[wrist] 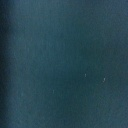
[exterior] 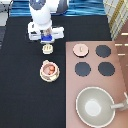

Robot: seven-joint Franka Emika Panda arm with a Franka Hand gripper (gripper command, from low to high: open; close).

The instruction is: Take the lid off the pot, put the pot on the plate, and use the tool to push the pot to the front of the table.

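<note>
gripper [exterior: 46,41] near desk's top edge, over cream slotted spatula [exterior: 47,48], grip state unclear | small pink pot [exterior: 49,69] on cream plate [exterior: 43,75] | knobbed tan lid [exterior: 80,49] off

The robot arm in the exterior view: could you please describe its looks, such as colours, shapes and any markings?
The arm is glossy white with rounded, bulbous segments and dark grey-black at the joints. It ends in a wide white hand body bearing a small blue block. The gripper sits at the exterior view's top, over the black table, just above the cream tool. No cables or markings show.
</note>
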